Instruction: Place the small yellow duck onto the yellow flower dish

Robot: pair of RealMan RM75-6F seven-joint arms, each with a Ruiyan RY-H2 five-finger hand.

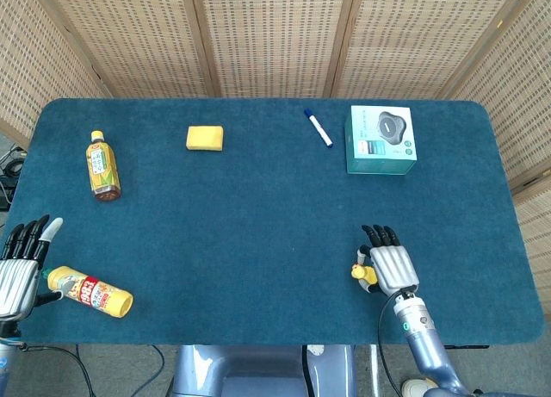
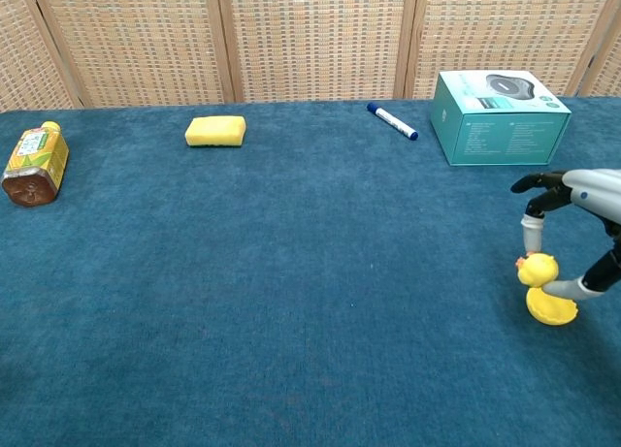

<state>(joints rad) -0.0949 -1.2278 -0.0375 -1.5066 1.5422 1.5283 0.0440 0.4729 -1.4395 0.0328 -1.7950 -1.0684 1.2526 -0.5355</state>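
My right hand (image 1: 393,263) (image 2: 582,229) pinches the small yellow duck (image 2: 537,270) (image 1: 362,272) between thumb and a finger, near the table's front right. In the chest view the duck hangs just above the yellow flower dish (image 2: 551,307), close to its left part; whether they touch I cannot tell. In the head view the dish is hidden under the hand. My left hand (image 1: 19,263) hovers at the front left edge, fingers apart and holding nothing.
A yellow squeeze bottle (image 1: 89,291) lies beside my left hand. A tea bottle (image 1: 102,165) lies at the left, a yellow sponge (image 1: 205,138) and a blue marker (image 1: 317,127) at the back, a teal box (image 1: 380,139) at the back right.
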